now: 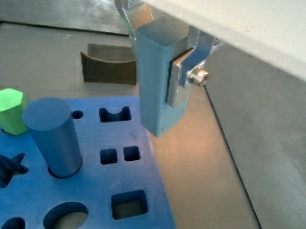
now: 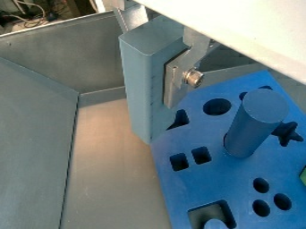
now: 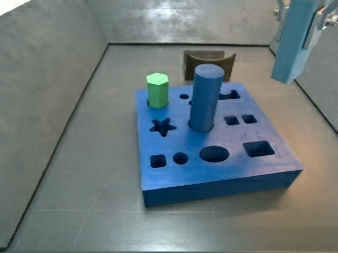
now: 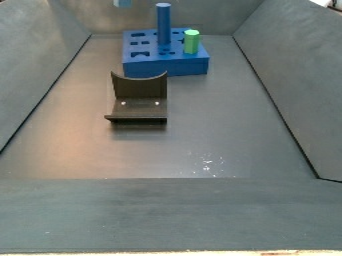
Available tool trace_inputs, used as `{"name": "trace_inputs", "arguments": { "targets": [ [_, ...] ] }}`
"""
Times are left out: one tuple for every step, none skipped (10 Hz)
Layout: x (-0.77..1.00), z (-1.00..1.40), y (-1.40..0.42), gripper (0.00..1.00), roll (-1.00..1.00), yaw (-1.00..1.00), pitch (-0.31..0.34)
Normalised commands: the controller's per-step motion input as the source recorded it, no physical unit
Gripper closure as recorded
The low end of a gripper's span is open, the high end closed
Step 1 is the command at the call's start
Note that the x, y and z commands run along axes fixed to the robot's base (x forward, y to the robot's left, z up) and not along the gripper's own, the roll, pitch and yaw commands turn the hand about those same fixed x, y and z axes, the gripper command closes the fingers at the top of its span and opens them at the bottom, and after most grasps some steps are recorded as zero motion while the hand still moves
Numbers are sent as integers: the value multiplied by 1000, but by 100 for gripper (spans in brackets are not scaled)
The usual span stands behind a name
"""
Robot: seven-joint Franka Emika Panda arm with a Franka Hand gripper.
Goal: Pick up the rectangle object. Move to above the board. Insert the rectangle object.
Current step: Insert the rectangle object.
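Observation:
My gripper [image 1: 164, 82] is shut on the rectangle object [image 1: 153, 54], a tall light-blue bar hanging upright in the air. One silver finger [image 1: 181, 79] presses its side; the other finger is hidden behind it. A side view shows the bar [image 3: 292, 42] held high, off the far right corner of the board [image 3: 218, 166], with the gripper [image 3: 303, 18] at the frame's upper edge. The board [image 2: 239, 179] is a thick blue block with shaped holes. The bar's lower end hangs just outside the board's edge, over the grey floor.
A dark-blue cylinder [image 3: 205, 97] and a green hexagonal peg [image 3: 158, 91] stand upright in the board. The dark fixture [image 4: 136, 100] stands on the floor beside the board. Sloping grey walls [image 3: 59, 89] enclose the floor.

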Motion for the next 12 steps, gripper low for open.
{"name": "trace_inputs", "arguments": {
  "targets": [
    [-54, -209, -349, 100, 597, -446, 40],
    [0, -249, -420, 100, 471, -566, 103],
    [-51, -386, -491, 100, 266, -663, 97],
    [0, -223, -331, 100, 191, -446, 74],
    [0, -183, -346, 100, 311, -214, 0],
    [20, -17, -129, 100, 0, -74, 0],
    [-29, -26, 0, 100, 46, 0, 0],
    [0, -237, -143, 100, 551, -786, 0],
    [-69, -331, -11, 100, 600, -880, 0],
    [-77, -340, -6, 100, 574, -897, 3],
    [-83, -357, -3, 100, 534, -911, 17],
    [-94, -363, -3, 100, 509, -920, 31]
  ]
}}
